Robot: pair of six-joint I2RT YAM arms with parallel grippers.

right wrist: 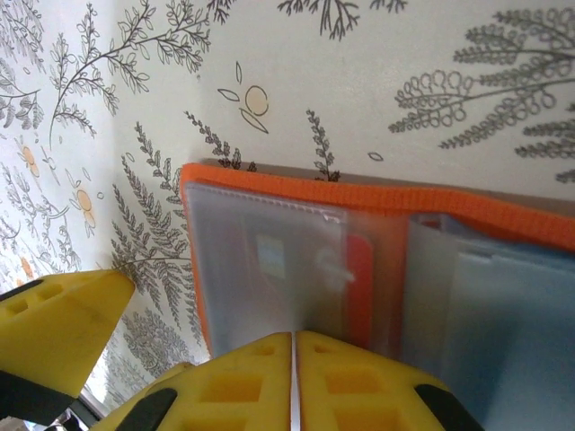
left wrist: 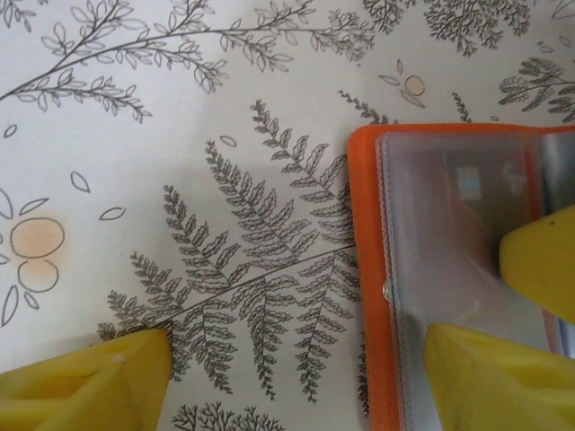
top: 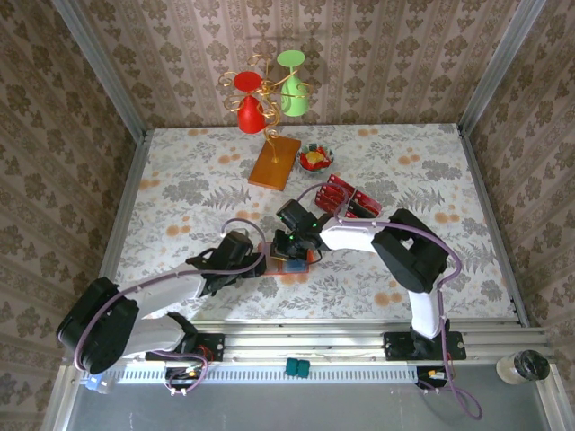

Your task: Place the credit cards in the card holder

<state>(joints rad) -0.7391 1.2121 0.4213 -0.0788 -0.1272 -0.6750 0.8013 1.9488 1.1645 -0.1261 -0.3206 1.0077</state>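
My card holder (left wrist: 367, 269) lies open on the table (top: 180, 180), near the front, under both my claws. My left claw (left wrist: 296, 346) is spread wide: one finger sits on the holder's clear pocket (left wrist: 449, 233), the other on the table. My right claw (right wrist: 294, 368) is squeezed tight at the pocket. The red credit cards (top: 346, 197) lie a bit farther back.

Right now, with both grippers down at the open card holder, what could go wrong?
The open left gripper and the shut right gripper crowd one end of the card holder, so their fingers could knock together. A left finger sits over the clear sleeves; dragging it might slide the holder or crease a sleeve. What looks like a red card shows in a sleeve by the right fingertips; pushing askew could bend it.
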